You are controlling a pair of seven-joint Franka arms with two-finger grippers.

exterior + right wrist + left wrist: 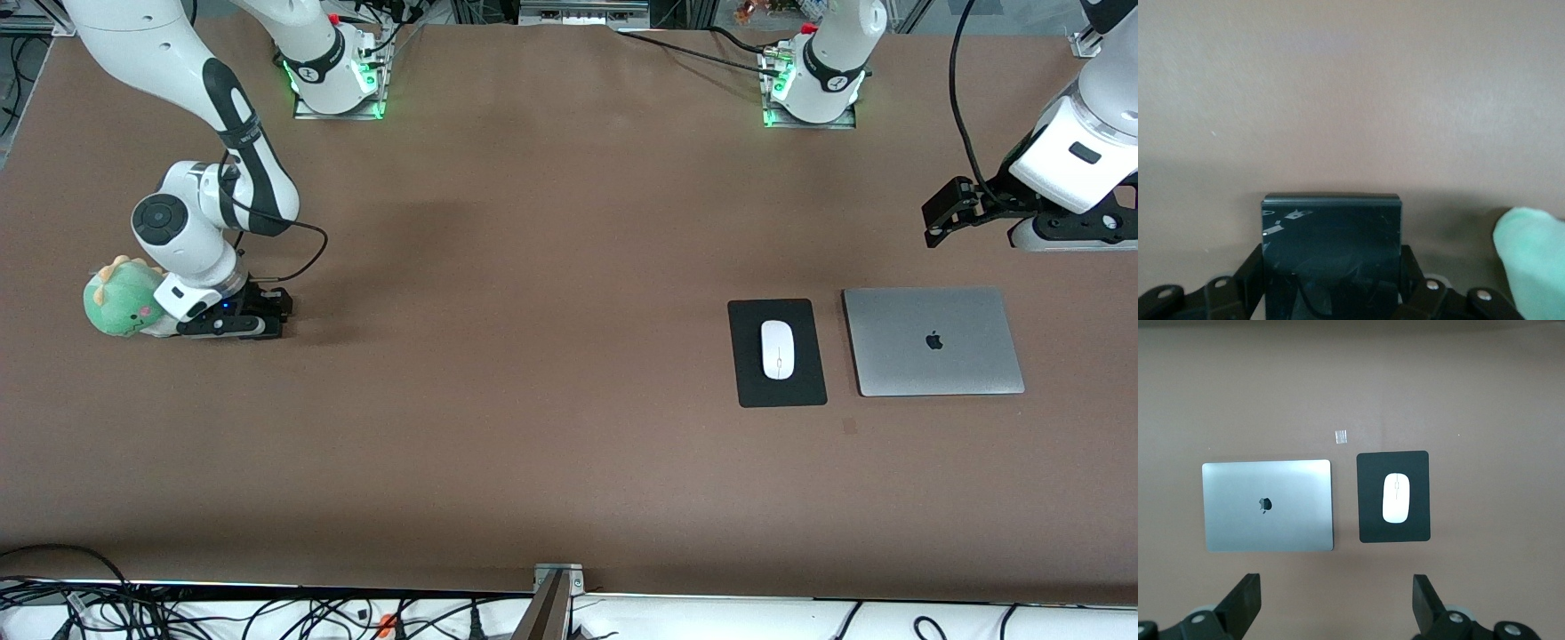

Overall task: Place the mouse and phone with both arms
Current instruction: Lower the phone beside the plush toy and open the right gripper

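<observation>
The mouse [777, 349] lies on the mouse pad [776, 391], just beside a closed laptop [933, 341] (lid up, logo showing). The left gripper [1338, 603] hangs wide open, above the table near the laptop. Well apart from the laptop, the right gripper [1331, 293] clamps the phone [1331, 230] low at the table, beside a green plush toy [120, 298].

The white jointed right arm bends low at the frame's left, its black two-finger right gripper [267, 316] clamped on something dark. The white left arm waits upper right, its black left gripper [942, 218] spread wide.
</observation>
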